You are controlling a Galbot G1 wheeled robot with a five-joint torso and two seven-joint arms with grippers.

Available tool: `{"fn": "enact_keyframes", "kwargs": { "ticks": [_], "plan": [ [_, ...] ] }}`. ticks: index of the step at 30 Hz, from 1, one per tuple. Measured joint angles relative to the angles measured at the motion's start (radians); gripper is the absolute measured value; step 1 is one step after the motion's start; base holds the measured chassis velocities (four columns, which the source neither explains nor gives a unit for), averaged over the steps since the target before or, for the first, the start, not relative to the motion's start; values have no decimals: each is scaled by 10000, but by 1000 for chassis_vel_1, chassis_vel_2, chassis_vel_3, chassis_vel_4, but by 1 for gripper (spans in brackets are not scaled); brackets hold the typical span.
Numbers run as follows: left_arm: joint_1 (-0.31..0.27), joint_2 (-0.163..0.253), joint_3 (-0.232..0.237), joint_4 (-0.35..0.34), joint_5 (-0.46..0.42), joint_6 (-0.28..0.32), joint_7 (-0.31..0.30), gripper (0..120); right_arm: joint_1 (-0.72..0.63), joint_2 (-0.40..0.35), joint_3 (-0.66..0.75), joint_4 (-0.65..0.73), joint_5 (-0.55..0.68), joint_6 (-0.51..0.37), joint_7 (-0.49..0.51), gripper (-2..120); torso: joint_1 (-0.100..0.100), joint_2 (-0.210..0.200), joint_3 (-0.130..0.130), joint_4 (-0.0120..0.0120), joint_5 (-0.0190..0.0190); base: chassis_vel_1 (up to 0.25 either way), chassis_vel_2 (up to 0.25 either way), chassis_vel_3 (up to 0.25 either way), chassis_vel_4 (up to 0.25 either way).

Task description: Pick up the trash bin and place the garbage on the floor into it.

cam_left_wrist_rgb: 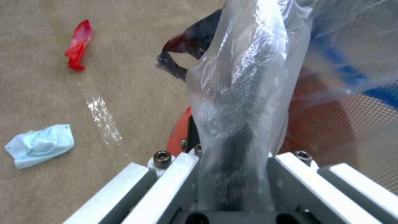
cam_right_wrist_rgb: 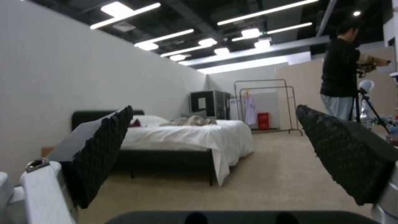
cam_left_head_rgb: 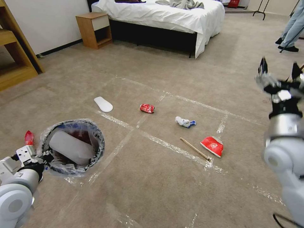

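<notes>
Head looks down over floor [cam_left_head_rgb: 152, 177]; left wrist close on bin [cam_left_wrist_rgb: 331, 118].

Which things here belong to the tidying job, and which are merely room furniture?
Job: trash bin gripped by the left hand; white slipper, red can, crumpled tissue, red wrapper, stick.
Not the job: bed, bedside table.

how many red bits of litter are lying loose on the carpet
3: a crushed red can mid-floor, a red packet toward the right, a red wrapper left of the bin. Others may be hidden.
</notes>
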Motion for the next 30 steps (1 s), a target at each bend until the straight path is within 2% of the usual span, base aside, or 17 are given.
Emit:
{"fn": "enact_keyframes", "kwargs": {
  "ticks": [5, 11, 16, 30],
  "plan": [
    [42, -71, -91, -75, 77, -60, 89, 0, -1202, 379, -1096, -377, -968, 743, -343, 96, 0, 0, 1, 3, -2, 0, 0, 0, 0],
    [43, -225, -132, -112, 236, -150, 143, 0, -1639, 750, -1756, -1087, -1768, 981, -369, 91, 0, 0, 1, 2, -2, 0, 0, 0, 0],
    [64, -353, -231, -15, 521, -319, 334, 0, -1771, 1029, -1845, -1753, -2403, 1281, -407, 92, 0, 0, 2, 2, -2, 0, 0, 0, 0],
    [20, -452, -401, 342, 308, -283, 274, 0, -1795, 1349, -1847, -1799, -2774, 1373, -413, 92, 0, 0, 2, 2, -3, 0, 0, 0, 0]
  ]
}}
